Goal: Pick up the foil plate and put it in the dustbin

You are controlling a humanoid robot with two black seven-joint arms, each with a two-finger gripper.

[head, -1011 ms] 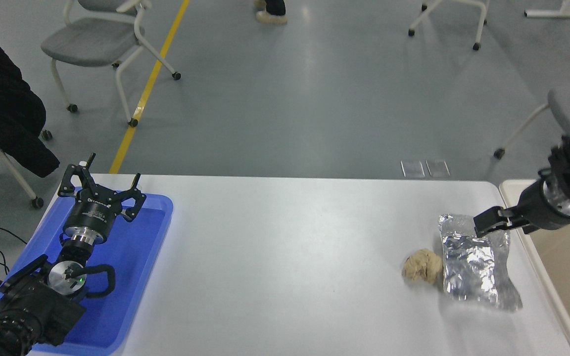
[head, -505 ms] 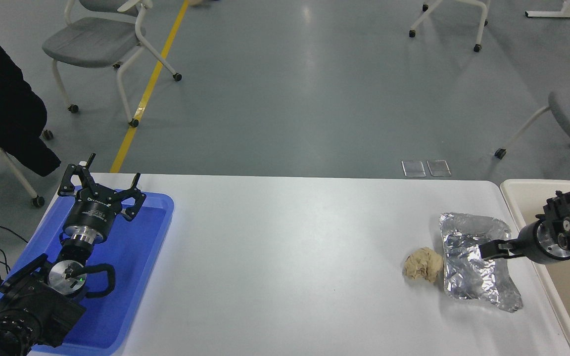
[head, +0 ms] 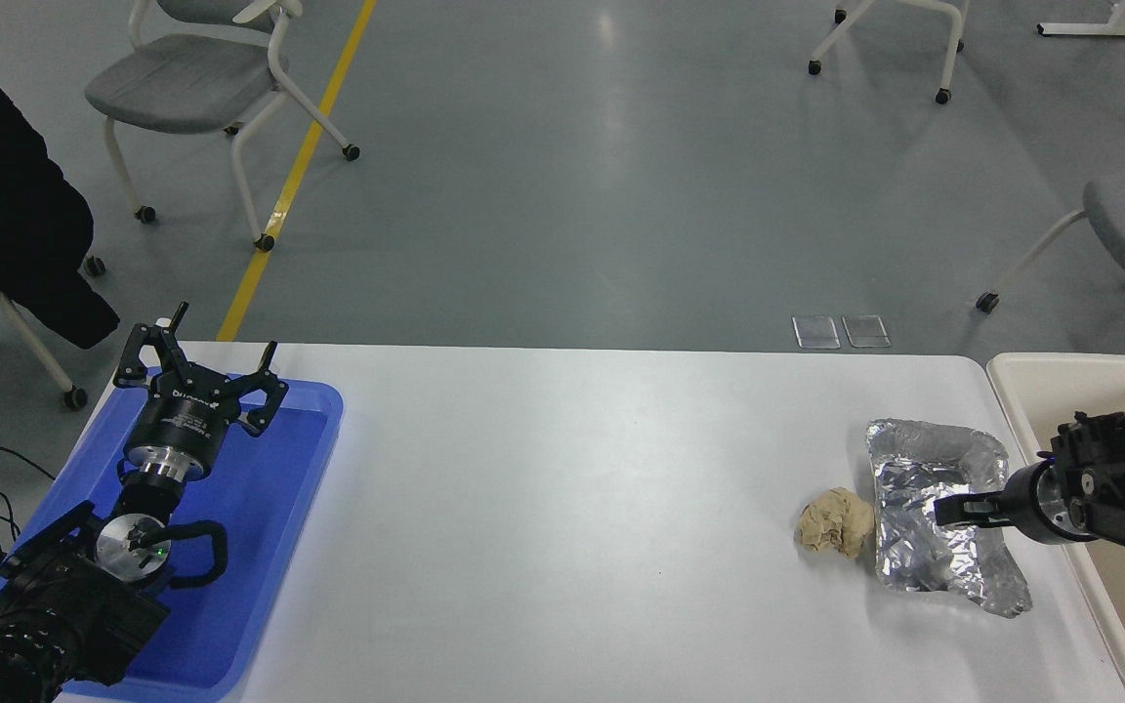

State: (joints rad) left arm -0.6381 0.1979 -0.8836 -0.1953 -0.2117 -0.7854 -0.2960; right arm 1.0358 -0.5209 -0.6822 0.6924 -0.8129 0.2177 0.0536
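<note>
The foil plate (head: 919, 557), a shiny wrinkled silver tray with a raised rim, lies on the white table at the right. The dustbin (head: 1020, 379), a large cream-beige bin, stands just beyond the table's right edge. My right gripper (head: 953, 510) reaches in from the right over the bin's rim, pointing left, low over the middle of the plate. I see it edge-on and cannot tell whether it touches the foil. My left gripper (head: 203, 369) is parked at the lower left over a blue tray, open and empty.
A small tan crumpled lump (head: 834, 522) lies against the foil plate's left side. The flat blue tray (head: 274, 508) sits at the table's left end. Grey chairs stand on the floor beyond the table, and a black coat hangs at the far left.
My right gripper came down from above the plate's far edge and drew nearer, now low over the plate's middle. The plate, lump and left arm have not moved.
</note>
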